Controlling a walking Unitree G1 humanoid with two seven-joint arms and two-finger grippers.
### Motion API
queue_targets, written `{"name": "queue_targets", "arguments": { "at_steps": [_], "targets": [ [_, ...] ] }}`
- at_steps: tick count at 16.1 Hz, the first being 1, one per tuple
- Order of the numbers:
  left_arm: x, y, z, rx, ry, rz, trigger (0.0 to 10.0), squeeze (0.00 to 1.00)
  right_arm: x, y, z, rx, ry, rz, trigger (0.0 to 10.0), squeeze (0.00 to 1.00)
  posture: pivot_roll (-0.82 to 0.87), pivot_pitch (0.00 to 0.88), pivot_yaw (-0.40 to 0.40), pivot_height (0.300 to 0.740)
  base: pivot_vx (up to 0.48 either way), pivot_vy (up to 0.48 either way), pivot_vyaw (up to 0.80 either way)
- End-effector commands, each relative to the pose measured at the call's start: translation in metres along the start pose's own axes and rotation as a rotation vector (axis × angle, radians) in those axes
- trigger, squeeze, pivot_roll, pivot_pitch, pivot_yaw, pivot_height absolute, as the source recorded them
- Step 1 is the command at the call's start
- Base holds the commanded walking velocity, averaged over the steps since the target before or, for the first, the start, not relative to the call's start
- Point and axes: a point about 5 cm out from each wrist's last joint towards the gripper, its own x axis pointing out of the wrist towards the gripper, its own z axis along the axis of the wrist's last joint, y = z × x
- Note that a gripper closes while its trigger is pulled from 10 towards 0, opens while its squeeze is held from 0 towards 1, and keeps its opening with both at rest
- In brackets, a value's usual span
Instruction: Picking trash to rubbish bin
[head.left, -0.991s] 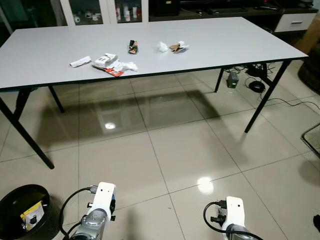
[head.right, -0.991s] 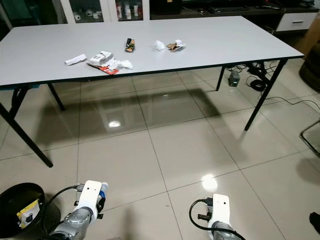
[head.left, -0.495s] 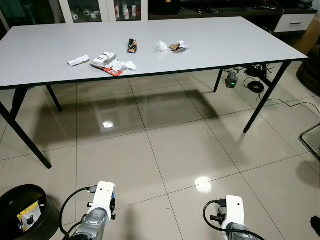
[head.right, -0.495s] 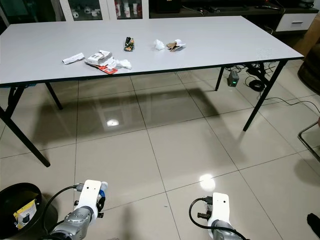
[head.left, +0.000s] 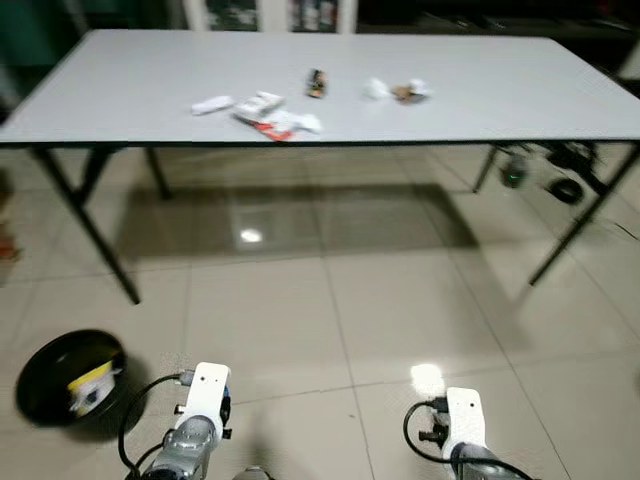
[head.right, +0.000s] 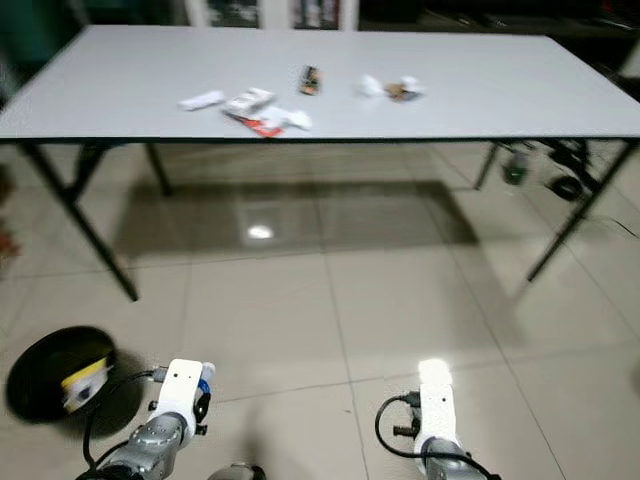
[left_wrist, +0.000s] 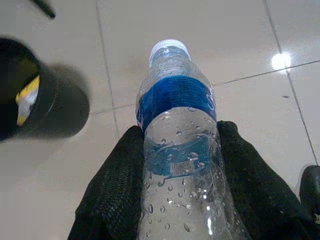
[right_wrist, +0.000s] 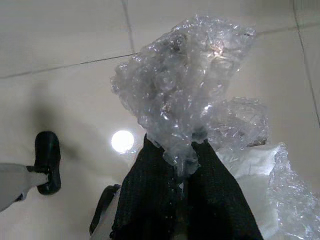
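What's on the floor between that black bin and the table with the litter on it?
Nothing but bare tiles: in the left eye view, the floor from the black bin to the table holds only a lamp reflection.

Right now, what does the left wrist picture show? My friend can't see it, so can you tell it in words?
The left gripper holds a clear plastic water bottle with a blue label and white cap, one black finger on each side. Below is pale tiled floor, with a round black rubbish bin that has something yellow inside.
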Motion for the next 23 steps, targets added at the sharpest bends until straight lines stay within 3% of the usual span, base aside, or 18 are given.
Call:
{"name": "queue_targets", "arguments": {
  "at_steps": [1,6,15,23],
  "targets": [
    [-0.001,0.000,-0.005,-0.004,0.022,0.010,10.0,0.00,0.000,-0.004,-0.001,-0.016,0.007,-0.007,10.0,0.00,0.00,0.046,-0.041,0.740,0.000,0.000,0.80],
    [-0.002,-0.004,-0.012,0.008,0.050,0.001,10.0,0.00,0.000,-0.006,-0.002,-0.080,0.022,-0.018,10.0,0.00,0.00,0.050,-0.048,0.740,0.000,0.000,0.48],
    [-0.002,-0.007,-0.014,0.022,0.060,-0.008,10.0,0.00,0.000,0.004,-0.007,-0.102,0.049,0.035,10.0,0.00,0.00,0.036,-0.042,0.740,0.000,0.000,0.80],
    [-0.003,-0.010,-0.015,0.022,0.057,-0.025,10.0,0.00,0.000,0.003,-0.005,-0.109,0.045,0.039,10.0,0.00,0.00,0.018,-0.040,0.740,0.000,0.000,0.80]
  ]
}}
